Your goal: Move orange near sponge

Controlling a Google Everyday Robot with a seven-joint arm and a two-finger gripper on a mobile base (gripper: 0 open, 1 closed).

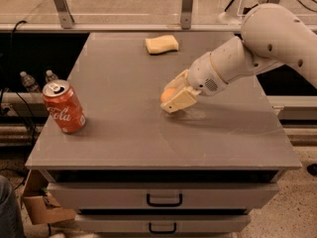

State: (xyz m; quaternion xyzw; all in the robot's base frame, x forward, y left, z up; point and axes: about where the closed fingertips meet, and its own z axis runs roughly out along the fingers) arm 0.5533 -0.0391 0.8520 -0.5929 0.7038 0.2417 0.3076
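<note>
The orange (168, 94) shows as a small orange patch between the cream fingers of my gripper (172, 97), near the middle of the grey table (124, 133). The gripper is shut on the orange and holds it just above the tabletop; most of the fruit is hidden by the fingers. The white arm reaches in from the right. The pale yellow sponge (161, 44) lies flat at the far edge of the table, well behind the gripper and slightly to its left.
A red Coca-Cola can (63, 106) stands upright near the table's front left. Two drawers with black handles (164, 200) sit under the tabletop. Metal rail posts (187, 6) run along the back. Plastic bottles (30, 81) stand left of the table.
</note>
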